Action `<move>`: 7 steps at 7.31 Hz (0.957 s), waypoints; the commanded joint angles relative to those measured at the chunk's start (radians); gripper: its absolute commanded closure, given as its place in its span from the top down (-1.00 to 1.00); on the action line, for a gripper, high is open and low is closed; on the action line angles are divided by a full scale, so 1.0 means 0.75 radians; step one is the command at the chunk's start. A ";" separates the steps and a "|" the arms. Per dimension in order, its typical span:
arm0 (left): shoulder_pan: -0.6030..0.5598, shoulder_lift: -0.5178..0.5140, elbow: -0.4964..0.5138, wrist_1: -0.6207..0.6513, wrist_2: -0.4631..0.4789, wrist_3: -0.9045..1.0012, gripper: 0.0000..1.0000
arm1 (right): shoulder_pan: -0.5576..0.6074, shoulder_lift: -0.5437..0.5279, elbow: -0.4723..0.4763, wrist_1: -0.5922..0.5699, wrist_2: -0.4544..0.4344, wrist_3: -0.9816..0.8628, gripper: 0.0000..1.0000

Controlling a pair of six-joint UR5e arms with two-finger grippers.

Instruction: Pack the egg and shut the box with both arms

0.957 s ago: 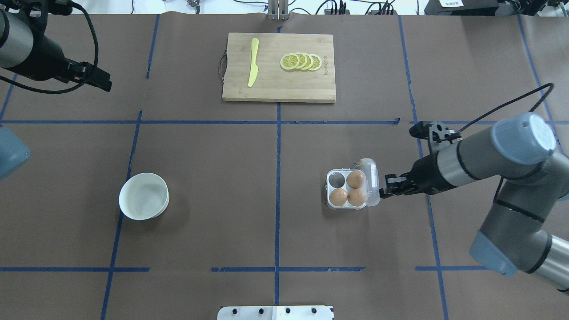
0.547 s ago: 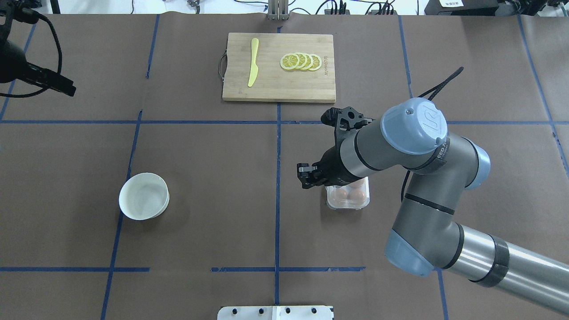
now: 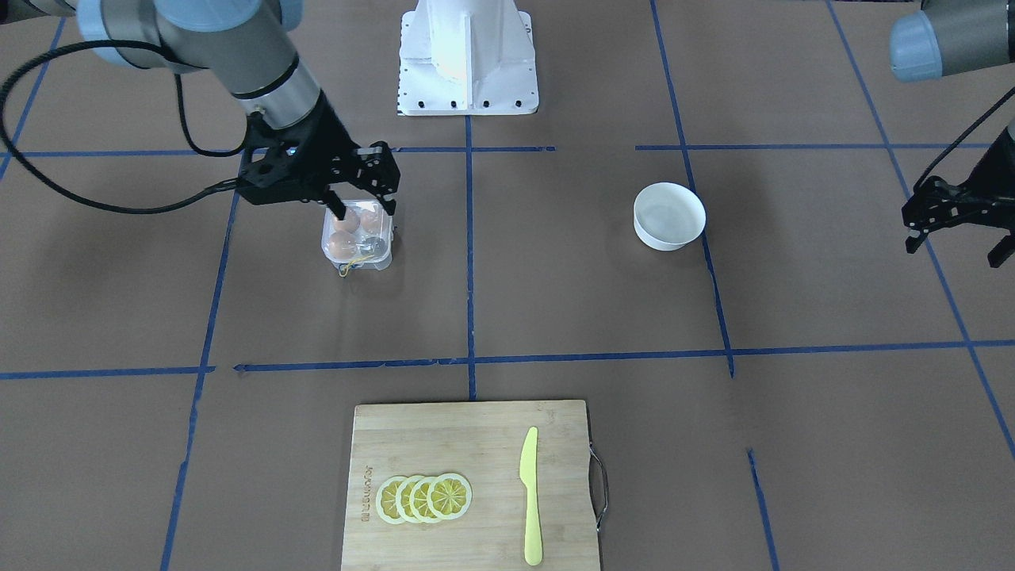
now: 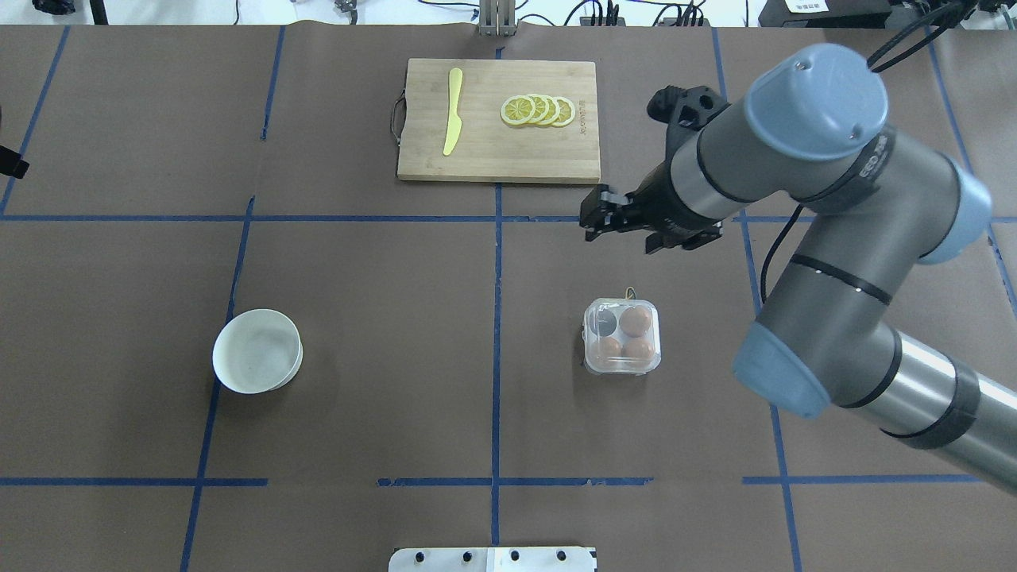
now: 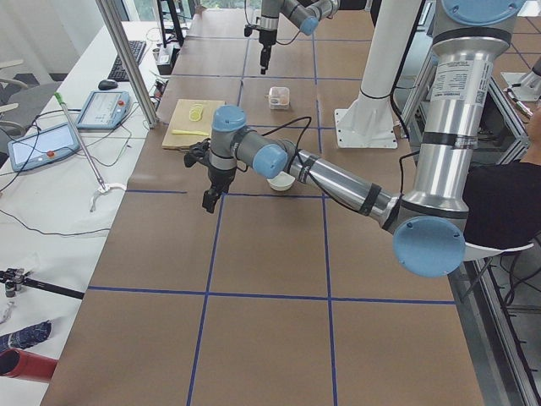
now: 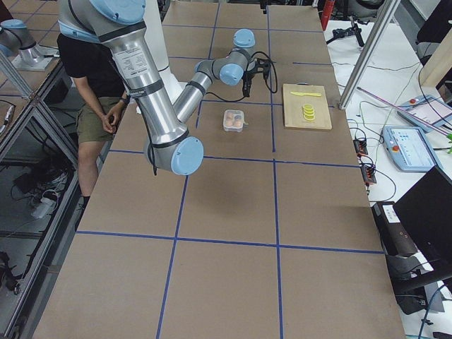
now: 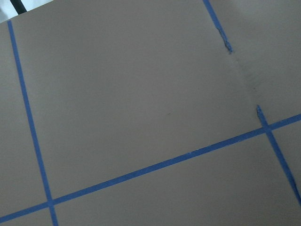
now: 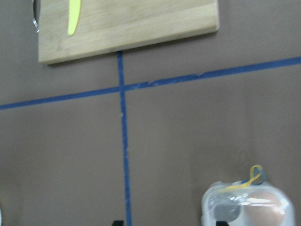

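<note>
The packing looks all but finished: the box sits on the table a little right of centre in the overhead view, with three tan eggs in its cells and the fourth cell, at its upper left, dark and empty. The white bowl at the left of that frame holds no egg, so I judge nothing remains to be loaded. The clear lid appears to be folded down over the eggs, and the thin yellow band pokes out at the box's upper edge in the right wrist view. Whether the lid has snapped fully shut cannot be told from these pictures, so a final press or check may be all that is left. The right gripper has its two fingers apart with nothing between them. In the overhead view it hangs above the box in the frame, between the box and the cutting board, apart from both. The front-facing view overlaps it with the box's top edge, but I take that as an effect of height, not contact. The left gripper, at the right edge of the front-facing view, is also spread and empty, well apart from the box; its wrist camera sees only bare table and blue tape lines.
</note>
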 commanded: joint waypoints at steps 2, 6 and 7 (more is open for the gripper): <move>-0.217 0.029 0.136 0.008 -0.055 0.287 1.00 | 0.326 -0.267 0.051 -0.246 0.021 -0.753 1.00; -0.393 0.113 0.307 0.028 -0.213 0.488 1.00 | 0.976 -0.614 -0.238 -0.224 0.422 -1.658 1.00; -0.397 0.146 0.305 0.030 -0.227 0.464 1.00 | 1.038 -0.651 -0.284 -0.224 0.444 -1.670 1.00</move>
